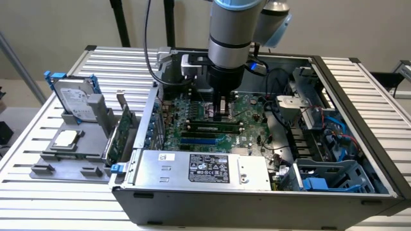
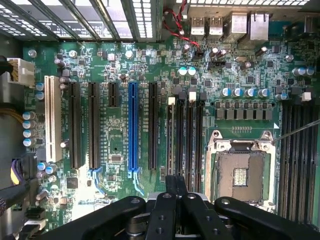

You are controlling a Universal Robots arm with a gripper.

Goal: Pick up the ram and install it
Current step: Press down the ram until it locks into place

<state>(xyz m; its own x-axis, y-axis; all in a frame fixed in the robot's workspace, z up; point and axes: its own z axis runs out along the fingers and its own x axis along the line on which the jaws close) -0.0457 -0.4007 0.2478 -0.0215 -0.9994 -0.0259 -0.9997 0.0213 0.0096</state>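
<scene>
- Exterior view: bright, even, diffuse light from above; no hard shadows on the bench [image 1: 359, 86].
- The slatted bench surface reflects light in pale bands, washed out toward the exterior view's left.
- The case [image 1: 257, 202] interior is darker; the arm [image 1: 234, 33] shades the board beneath it.
- The power supply [image 1: 199, 168] cover shows a soft sheen, label legible only in outline.
- Exterior view is mildly soft overall; fine board detail is smeared.
- Wrist view: the motherboard [image 2: 120, 75] is unevenly lit, with a washed-out patch at lower left, and in focus; capacitor tops show small glare spots.
- The fingers [image 2: 176, 200] are dark, close and slightly blurred.
- Slot lines bow slightly near the frame edges.
</scene>
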